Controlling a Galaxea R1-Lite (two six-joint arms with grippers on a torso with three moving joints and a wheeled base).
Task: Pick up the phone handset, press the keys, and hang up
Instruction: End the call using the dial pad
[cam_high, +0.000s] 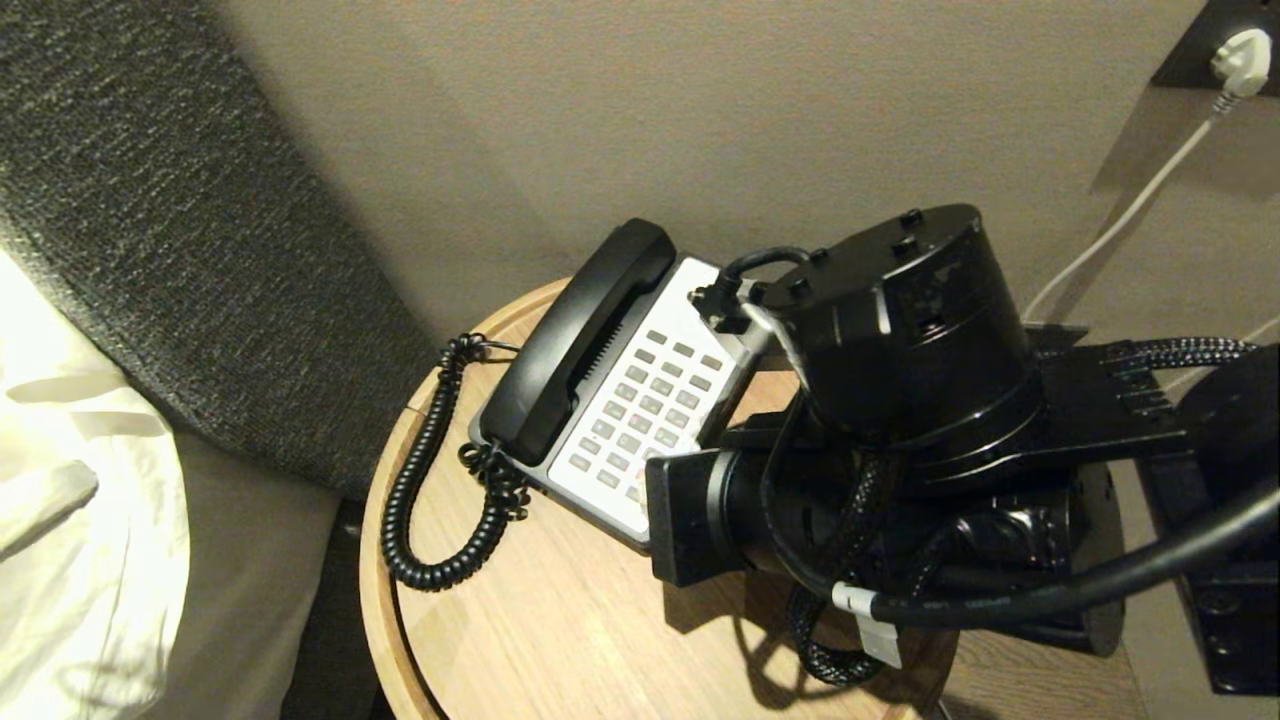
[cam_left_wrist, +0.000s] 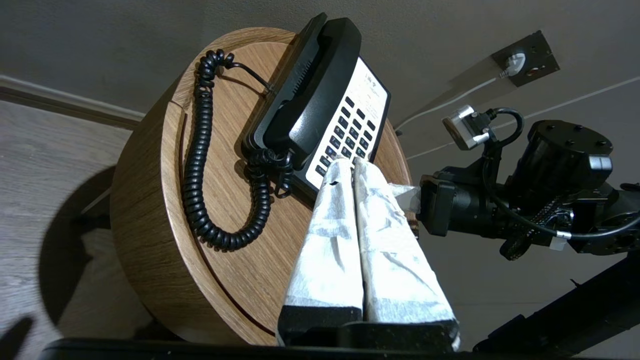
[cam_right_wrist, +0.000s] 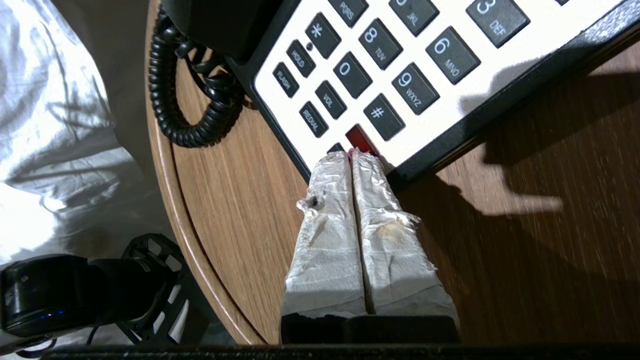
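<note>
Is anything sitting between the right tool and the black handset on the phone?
Only the keypad. The right tool, shut, sits at the phone's near edge by the red key; the long black plastic handset lies in its cradle beside the white keypad, with nothing on top.

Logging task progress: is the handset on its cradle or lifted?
On the cradle: the phone handset lies seated along the phone base, with no hand gripping it.

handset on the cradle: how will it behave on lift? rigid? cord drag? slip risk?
The phone handset looks like one hard plastic piece, so probably rigid. Its smooth, rounded, glossy shell may slip in a narrow grip. The coiled cord lies slack in a loop on the round table, so it will likely stretch and tug back, perhaps dragging the phone base.
</note>
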